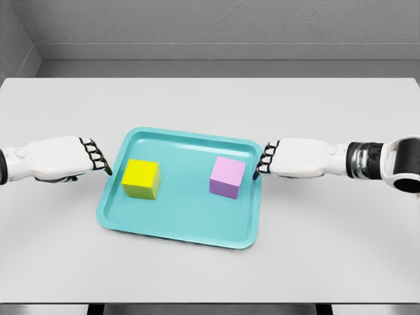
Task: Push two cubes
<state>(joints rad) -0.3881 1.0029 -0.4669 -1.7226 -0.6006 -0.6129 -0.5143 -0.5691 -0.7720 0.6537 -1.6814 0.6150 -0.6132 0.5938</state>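
A yellow cube (141,178) sits in the left half of a teal tray (184,223), and a pink cube (228,176) sits in its right half. My left hand (98,158) hovers just outside the tray's left rim, fingers curled with tips pointing at the yellow cube, a short gap away. My right hand (264,161) is at the tray's right rim, fingers curled, tips close to the pink cube's right side without clearly touching it. Neither hand holds anything.
The tray lies in the middle of a white table (210,98). A grey wall runs behind the table's far edge.
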